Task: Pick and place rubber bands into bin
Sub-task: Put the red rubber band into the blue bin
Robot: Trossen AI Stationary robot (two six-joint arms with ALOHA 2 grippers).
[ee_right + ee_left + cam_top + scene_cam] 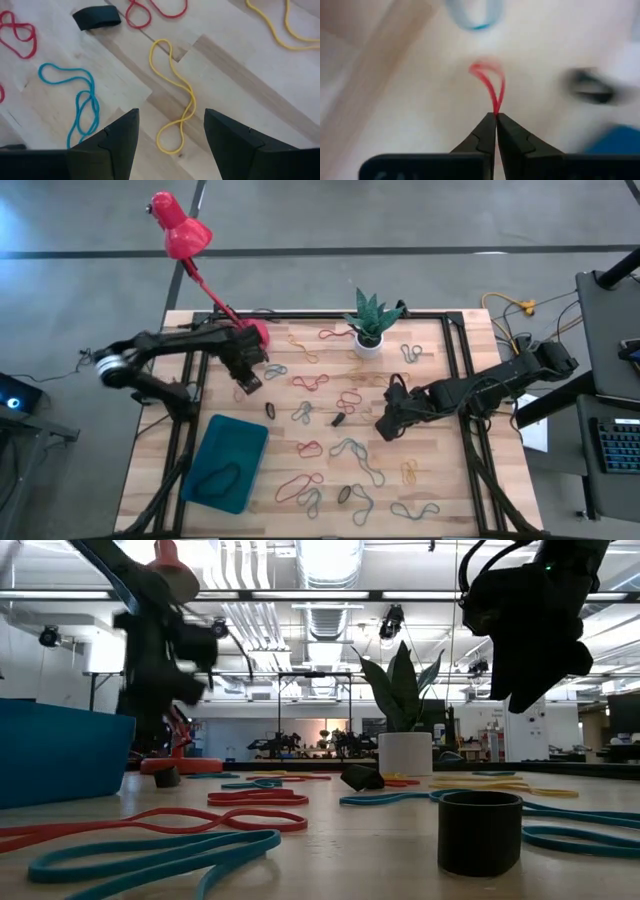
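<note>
1. Left gripper (495,116): jaws pinched together on a red rubber band (490,82), lifted at the far left of the table (440,500), near the lamp (180,230).
2. Right gripper (170,125): jaws wide, empty, hovering over a yellow band (175,95) at mid-table.
3. Bin (228,462): near left; it holds what looks like one dark band (222,476).
4. Outstanding: many loose bands (350,448) lie across the table; the task appears to be at an early stage.

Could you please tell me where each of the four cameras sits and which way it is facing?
High view: overhead, straight down on the table; both arms show.
Low view: at tabletop height, level toward the room; both arms hang in.
Left wrist view: on the left arm; left gripper jaws shut on a red rubber band.
Right wrist view: on the right arm; right gripper jaws open over a yellow rubber band.
Shared: high and low views both show the plant pot.
</note>
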